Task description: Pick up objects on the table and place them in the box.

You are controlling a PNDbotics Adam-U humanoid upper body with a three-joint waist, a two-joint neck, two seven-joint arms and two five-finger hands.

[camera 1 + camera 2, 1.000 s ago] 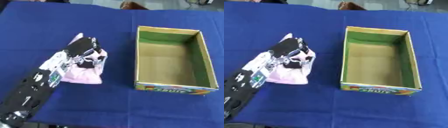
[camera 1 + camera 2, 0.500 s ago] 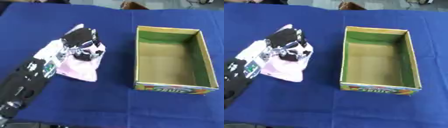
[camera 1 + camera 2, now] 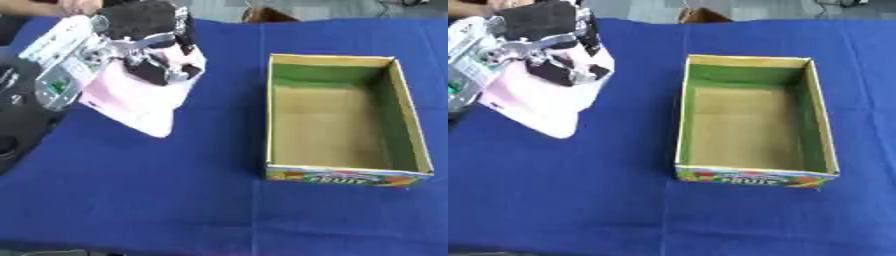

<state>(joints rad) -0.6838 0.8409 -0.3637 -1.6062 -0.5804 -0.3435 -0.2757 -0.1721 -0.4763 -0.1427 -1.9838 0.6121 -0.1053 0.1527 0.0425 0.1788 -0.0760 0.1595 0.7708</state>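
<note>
One left robot hand [image 3: 144, 47] raised, fingers curled, clutching pink cloth [image 3: 140, 102]

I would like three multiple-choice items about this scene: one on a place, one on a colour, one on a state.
1. Where is the pink cloth relative to the box?
A. inside it
B. to its left
C. to its right

2. What colour are the box's inner walls?
A. green
B. red
C. white

3. What is the left hand doing?
A. resting open on the table
B. pushing the box
C. holding the pink cloth

Answers: 1 B, the cloth hangs left of the box. 2 A, the walls are green. 3 C, its fingers curl round the cloth.
</note>
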